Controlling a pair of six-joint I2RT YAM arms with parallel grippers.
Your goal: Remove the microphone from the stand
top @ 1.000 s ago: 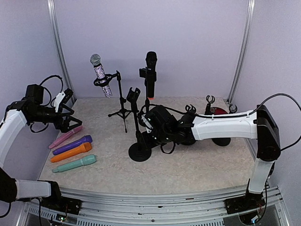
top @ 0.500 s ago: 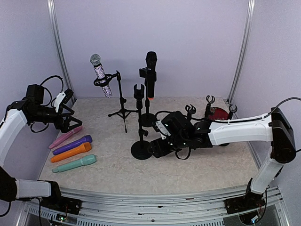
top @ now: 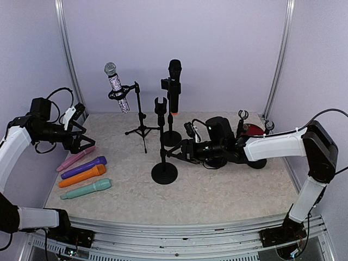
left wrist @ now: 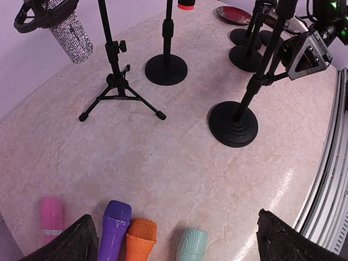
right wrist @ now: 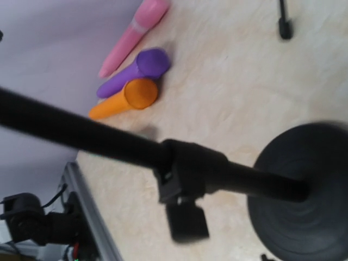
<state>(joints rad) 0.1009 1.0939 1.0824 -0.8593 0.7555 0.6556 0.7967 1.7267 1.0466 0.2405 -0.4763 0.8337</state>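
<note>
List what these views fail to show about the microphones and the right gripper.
- Right gripper: its own fingers are missing from the right wrist view, where the blurred stand pole fills the frame; from above it is too small to judge contact.
- Sparkly microphone: head cut off by the top edge of the left wrist view.
- Black microphone: only its orange end shows there.

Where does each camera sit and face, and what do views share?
Top external: high behind the bases, facing the back wall; left arm, right arm show.
Left wrist: above the table's left, facing the stands; its fingers at bottom corners.
Right wrist: close against the empty stand's pole; no fingers clearly shown.
Shared: that stand, coloured microphones.
</note>
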